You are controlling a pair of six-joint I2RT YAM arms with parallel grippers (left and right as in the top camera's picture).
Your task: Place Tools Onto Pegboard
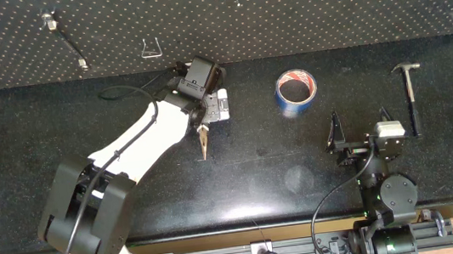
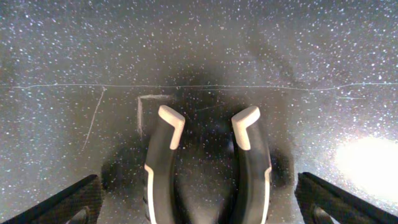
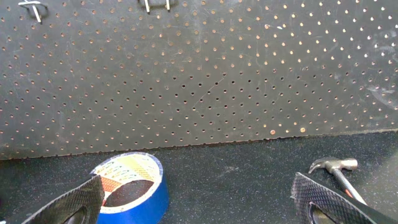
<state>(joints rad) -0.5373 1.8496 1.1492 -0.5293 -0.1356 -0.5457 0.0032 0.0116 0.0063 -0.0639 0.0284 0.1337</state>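
- From above, the black pegboard point(image 1: 282, 18) runs along the far edge of a dark speckled table point(image 1: 259, 183), with both arms based at the near edge.
- The left arm reaches up toward the middle, and the left gripper point(image 1: 207, 103) hangs over the pliers point(image 1: 203, 142), which lie on the table a little in front of the pegboard.
- The top view gives the pliers' slim nose, pointing back toward the arm bases.
- The left wrist view gives the other end close up. There are 2 curved black handles with pale cream tips, the pliers point(image 2: 163, 162) lying flat on the table point(image 2: 280, 50).
- In that view the left gripper point(image 2: 199, 193) has its 2 fingers spread wide, 1 on each side of the handles and touching neither.
- The right gripper point(image 1: 360, 125) is held above the table near its own base, fingers apart and holding nothing.
- The right wrist view looks past the right gripper point(image 3: 196, 202) to the pegboard point(image 3: 217, 74).
- A blue tape roll point(image 3: 130, 183) and a hammer point(image 3: 336, 168) lie on the table in front of it.
- From above, the tape roll point(image 1: 297, 91) lies between the pliers and the hammer point(image 1: 411, 97), well apart from both.
- A long metal tool point(image 1: 67, 42) sits at the pegboard's left end, beside a triangular hook point(image 1: 152, 48).
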